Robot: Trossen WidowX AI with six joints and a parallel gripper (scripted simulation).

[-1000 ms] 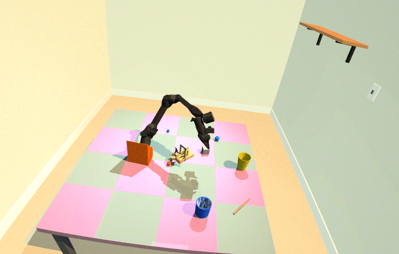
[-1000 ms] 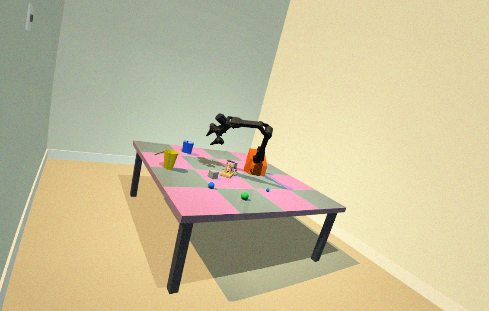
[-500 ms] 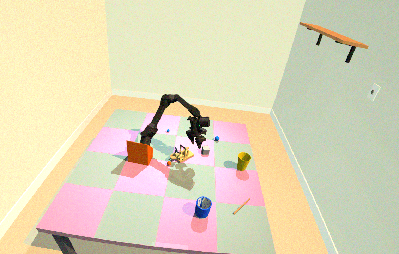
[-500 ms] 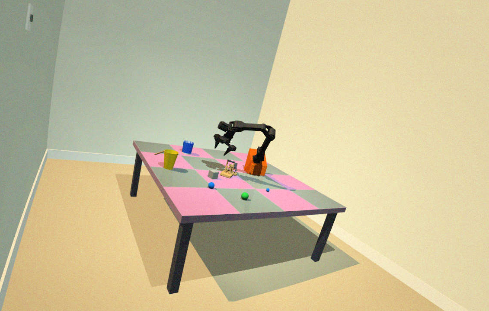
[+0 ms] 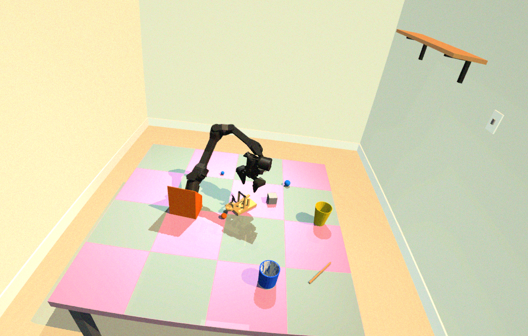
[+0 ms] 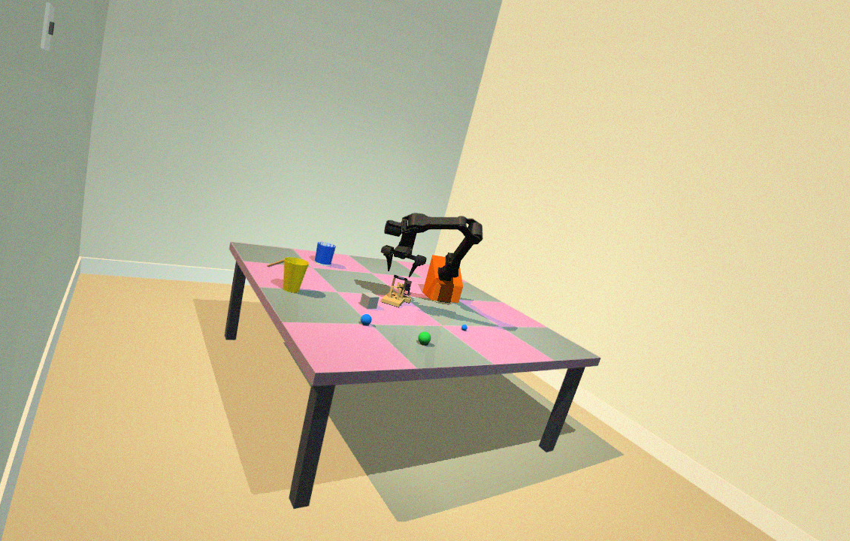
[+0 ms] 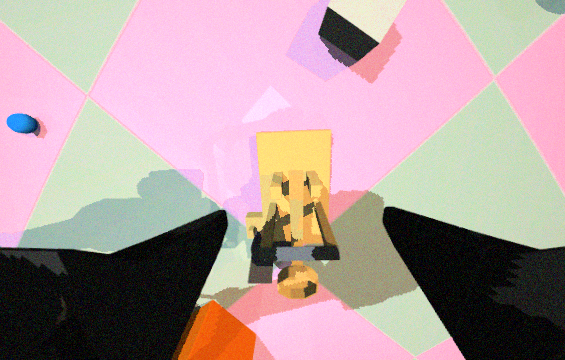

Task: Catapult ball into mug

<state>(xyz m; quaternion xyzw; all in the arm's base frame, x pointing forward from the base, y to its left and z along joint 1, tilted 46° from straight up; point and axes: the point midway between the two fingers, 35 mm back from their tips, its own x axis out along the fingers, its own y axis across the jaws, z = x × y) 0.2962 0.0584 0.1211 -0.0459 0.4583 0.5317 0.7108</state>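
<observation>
My gripper [image 5: 249,185] [image 6: 400,271] [image 7: 303,216] is open and empty, fingers pointing down above the wooden catapult [image 5: 245,206] [image 6: 395,300] [image 7: 294,150]. The catapult's cup [image 5: 228,206] [image 7: 297,281] lies low at the end near the orange block; its flat base extends away from that block. No ball can be made out in the cup. An orange ball [image 5: 223,215] lies on the table close by the cup; I cannot make it out in the wrist view. The blue mug [image 5: 268,277] [image 6: 325,253] stands upright, away from the catapult, toward the top camera.
An orange block [image 5: 183,202] [image 6: 443,289] [image 7: 222,332] stands near the arm's base. Around the catapult are a grey cube [image 5: 271,199] [image 6: 368,301] [image 7: 349,35], a yellow cup [image 5: 320,215] [image 6: 292,276], blue balls [image 5: 287,183] [image 6: 464,327] and a green ball [image 6: 425,337]. A stick [image 5: 319,272] lies near the mug.
</observation>
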